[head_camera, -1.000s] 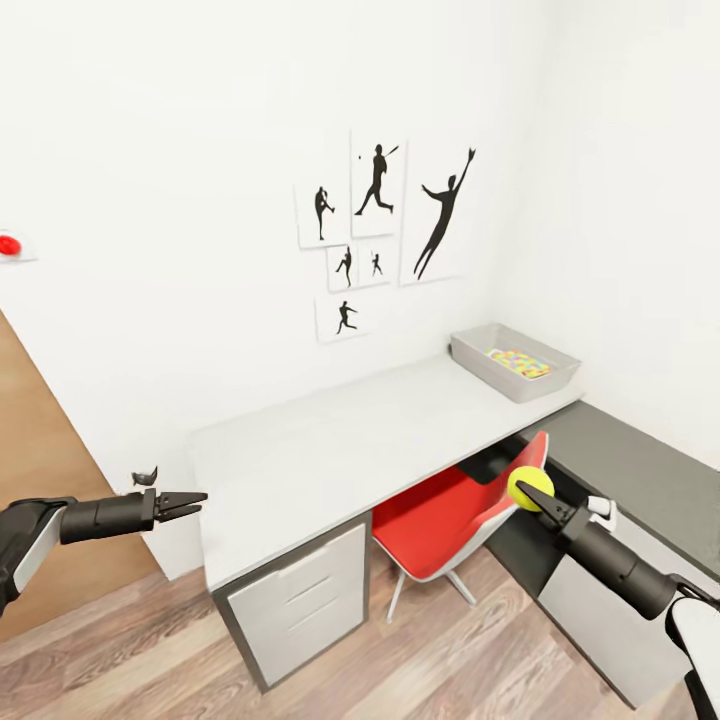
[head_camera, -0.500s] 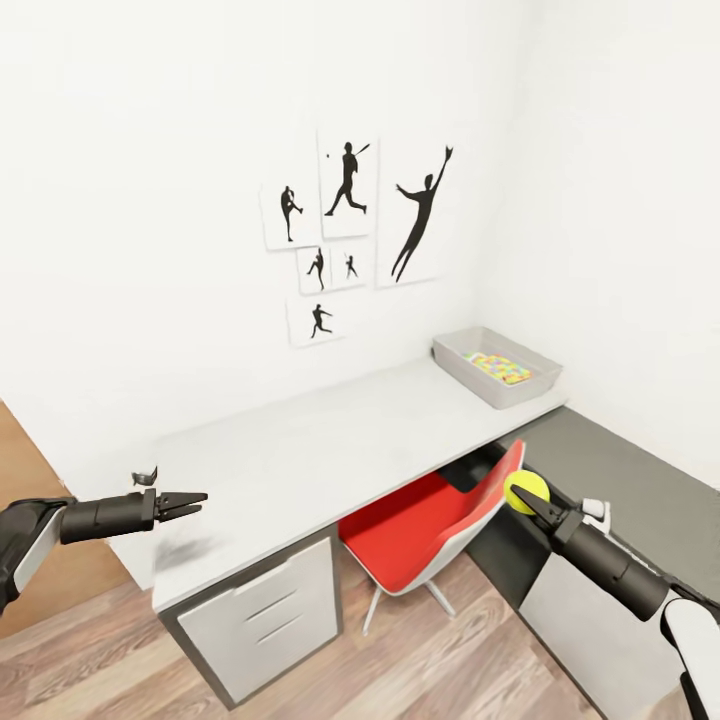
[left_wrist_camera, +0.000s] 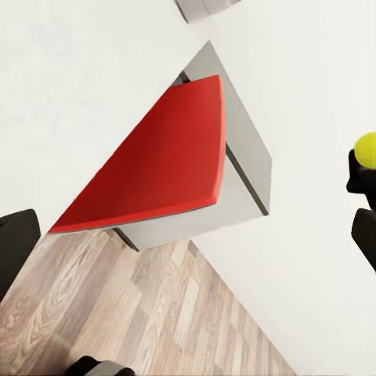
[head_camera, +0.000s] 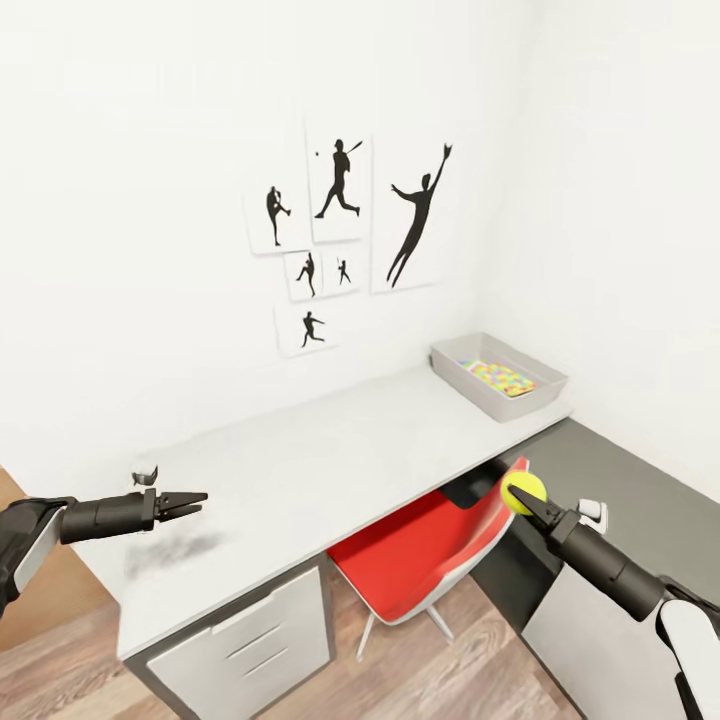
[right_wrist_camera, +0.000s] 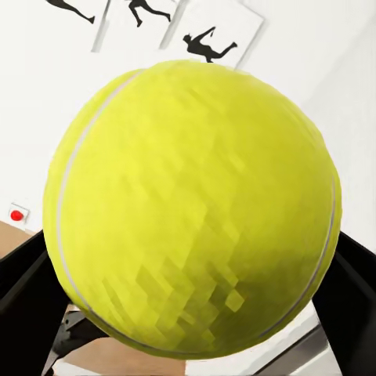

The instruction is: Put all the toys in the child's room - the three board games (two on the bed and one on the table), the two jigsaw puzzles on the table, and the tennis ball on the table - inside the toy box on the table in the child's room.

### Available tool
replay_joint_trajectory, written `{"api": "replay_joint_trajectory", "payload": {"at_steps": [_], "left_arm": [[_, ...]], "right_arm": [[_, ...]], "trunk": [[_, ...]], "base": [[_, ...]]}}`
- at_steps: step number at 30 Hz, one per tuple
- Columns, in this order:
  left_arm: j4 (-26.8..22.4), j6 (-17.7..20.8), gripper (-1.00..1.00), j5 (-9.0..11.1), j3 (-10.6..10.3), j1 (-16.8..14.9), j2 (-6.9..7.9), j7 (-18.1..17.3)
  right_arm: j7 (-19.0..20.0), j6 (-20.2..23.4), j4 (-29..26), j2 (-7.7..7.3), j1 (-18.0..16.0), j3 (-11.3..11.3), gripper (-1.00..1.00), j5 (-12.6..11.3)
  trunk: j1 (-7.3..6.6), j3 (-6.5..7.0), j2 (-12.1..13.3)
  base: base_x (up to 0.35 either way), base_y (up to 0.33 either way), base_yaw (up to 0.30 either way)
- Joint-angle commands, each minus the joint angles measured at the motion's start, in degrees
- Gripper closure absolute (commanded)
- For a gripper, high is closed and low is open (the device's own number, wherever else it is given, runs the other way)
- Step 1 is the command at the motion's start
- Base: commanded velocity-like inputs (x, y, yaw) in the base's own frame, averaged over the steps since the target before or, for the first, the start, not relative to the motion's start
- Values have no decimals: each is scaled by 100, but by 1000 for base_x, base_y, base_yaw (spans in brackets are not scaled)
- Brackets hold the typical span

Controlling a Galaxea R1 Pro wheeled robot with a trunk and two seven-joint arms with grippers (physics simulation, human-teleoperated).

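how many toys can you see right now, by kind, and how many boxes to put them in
tennis ball: 1, held in the right gripper
jigsaw puzzle: at least 1 patterned square in the bin; cannot tell if two
board games: 0 visible
toy box: 1, at the far end of the table
total: 2 toys and 1 box

Yellow-green tennis ball, red chair

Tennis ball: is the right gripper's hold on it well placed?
Seemingly yes. The right gripper pinches the tennis ball across its widest part, fingers on opposite sides. A round ball has no better face; a hold off that widest part would likely slip.
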Motion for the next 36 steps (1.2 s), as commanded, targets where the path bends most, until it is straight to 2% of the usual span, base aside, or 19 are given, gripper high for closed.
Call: {"api": "replay_joint_trajectory", "payload": {"at_steps": [1, 5, 12, 36], "left_arm": [[-1, 70, -100, 26, 2, -5, 0, -13], [-1, 83, -100, 35, 33, -5, -1, -17], [-25, 86, -100, 37, 215, -5, -11, -18], [-26, 77, -100, 33, 232, -5, -3, -10]], "right_arm": [[14, 35, -6, 1, -6, -7, 100, 14], [14, 38, -7, 1, -6, -6, 100, 91], [14, 37, -8, 34, -6, -6, 100, 115], [14, 30, 5, 98, -6, -6, 100, 117]], "trunk": [[6, -12, -12], [6, -12, -12], [6, -12, -12], [6, 20, -12]], "base": [[242, -1, 0], [231, -88, 0], [191, -224, 0], [19, -91, -41]]}}
